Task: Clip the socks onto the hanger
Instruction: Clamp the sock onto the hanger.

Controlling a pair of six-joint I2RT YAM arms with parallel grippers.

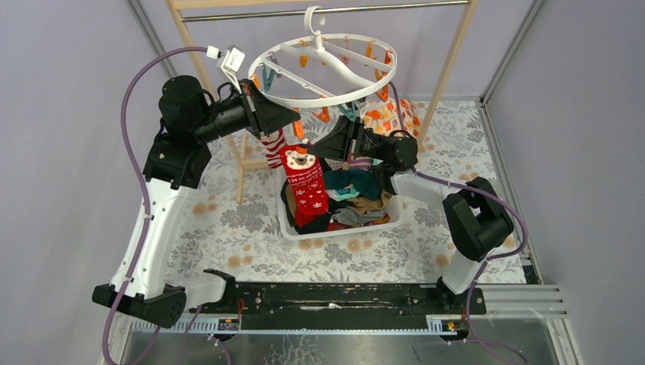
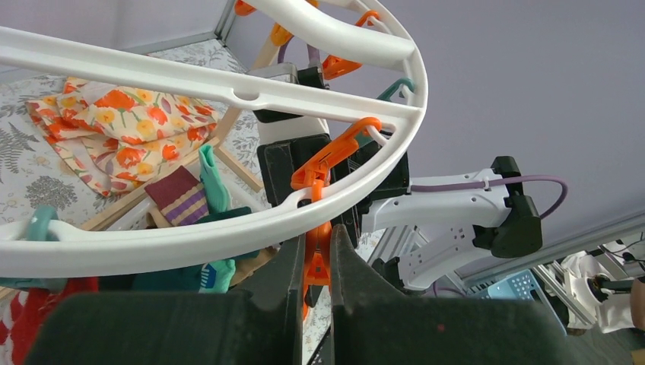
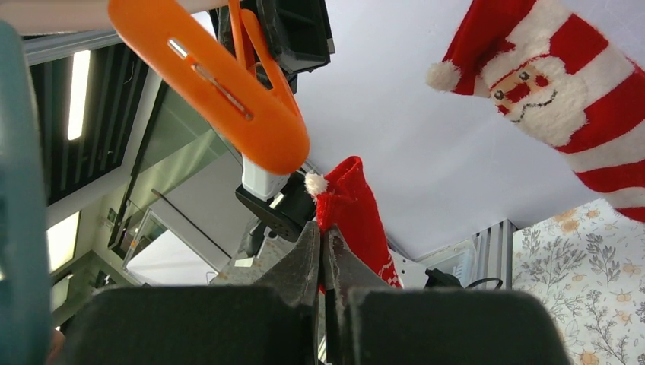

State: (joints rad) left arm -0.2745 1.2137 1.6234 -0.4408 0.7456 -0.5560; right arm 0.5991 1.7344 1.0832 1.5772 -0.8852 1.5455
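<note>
Hanging from the metal bar of the wooden rack (image 1: 451,57), the hanger (image 2: 190,242) sits above the white basket (image 1: 346,228), where the other socks lie heaped. One red-and-white striped sock (image 1: 272,148) already dangles from a clip on the ring's near-left side. The red sock with white pattern (image 1: 306,186) droops over the basket, its top edge pinched in the right gripper (image 3: 323,251), whose jaws are closed tight on the fabric. The left gripper (image 2: 316,285) has its jaws narrowed around an orange clip (image 2: 319,255) under the rim, apparently squeezing it. The risk lies in that squeeze. The clip hangs loose on its loop, so it could twist or slip out and snap shut before the sock edge is fed in. The thin pinch on the sock could also give, dropping it into the basket.
</note>
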